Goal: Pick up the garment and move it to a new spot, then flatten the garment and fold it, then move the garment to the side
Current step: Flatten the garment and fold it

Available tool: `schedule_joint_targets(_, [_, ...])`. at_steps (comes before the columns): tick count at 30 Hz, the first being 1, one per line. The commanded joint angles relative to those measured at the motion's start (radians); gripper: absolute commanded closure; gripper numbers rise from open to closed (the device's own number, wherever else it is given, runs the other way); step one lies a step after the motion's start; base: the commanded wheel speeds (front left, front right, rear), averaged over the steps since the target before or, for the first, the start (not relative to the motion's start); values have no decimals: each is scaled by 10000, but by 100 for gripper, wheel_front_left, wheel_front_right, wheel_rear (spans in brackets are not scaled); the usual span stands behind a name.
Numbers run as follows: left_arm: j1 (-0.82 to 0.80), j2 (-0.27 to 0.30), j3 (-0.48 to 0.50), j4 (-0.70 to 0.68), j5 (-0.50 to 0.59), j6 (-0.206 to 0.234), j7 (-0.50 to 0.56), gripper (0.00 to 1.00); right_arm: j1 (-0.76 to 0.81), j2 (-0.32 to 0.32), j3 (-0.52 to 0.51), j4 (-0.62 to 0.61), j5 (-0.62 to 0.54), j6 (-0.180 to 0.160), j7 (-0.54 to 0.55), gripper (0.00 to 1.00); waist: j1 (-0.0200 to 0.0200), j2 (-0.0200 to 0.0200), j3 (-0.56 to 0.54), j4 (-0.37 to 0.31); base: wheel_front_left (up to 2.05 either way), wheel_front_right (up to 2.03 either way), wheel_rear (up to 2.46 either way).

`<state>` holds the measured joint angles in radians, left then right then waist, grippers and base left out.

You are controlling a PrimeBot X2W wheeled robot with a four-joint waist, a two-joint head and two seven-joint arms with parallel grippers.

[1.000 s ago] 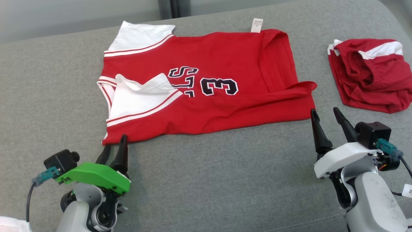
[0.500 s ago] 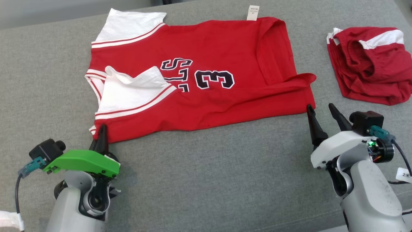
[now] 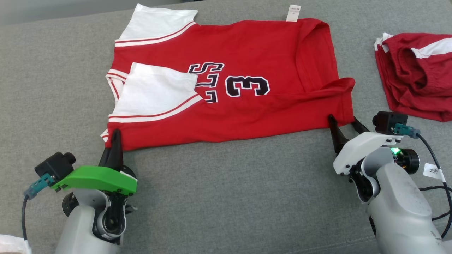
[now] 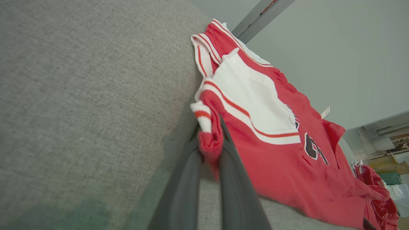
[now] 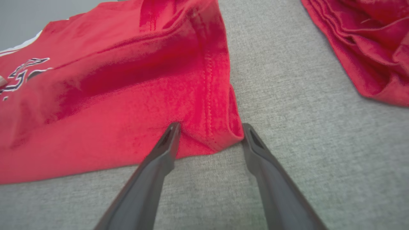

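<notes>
Reading across the jersey, the chest print showed a black, white-edged "3" beside the letters "LLS", partly covered by a folded white sleeve. The print on the care tag at the jersey's far edge was too small to read, and a paper label on the right arm's cable began with "2". One second earlier the left gripper stood spread; it was now clamped on the jersey's near left corner, bunching the cloth. The right gripper had its fingers spread, straddling the jersey's near right hem corner. The jersey lay flat on the grey cushion, with a second red garment lying apart beyond its right edge.
</notes>
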<state>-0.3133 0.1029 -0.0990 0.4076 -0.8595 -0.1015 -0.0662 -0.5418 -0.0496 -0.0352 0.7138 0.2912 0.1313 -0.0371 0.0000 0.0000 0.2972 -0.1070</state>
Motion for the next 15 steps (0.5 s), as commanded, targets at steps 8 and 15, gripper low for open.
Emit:
schedule_joint_targets(8, [228, 88, -190, -871, 96, -176, -439, 100, -653, -28, -359, 225, 534, -13, -396, 100, 0, 0, -411, 83, 0, 0, 0])
schedule_joint_targets(15, [871, 209, -360, -2325, 50, -115, -353, 100, -411, -82, -848, -1053, 684, -13, 124, 100, 0, 0, -941, 105, 0, 0, 0])
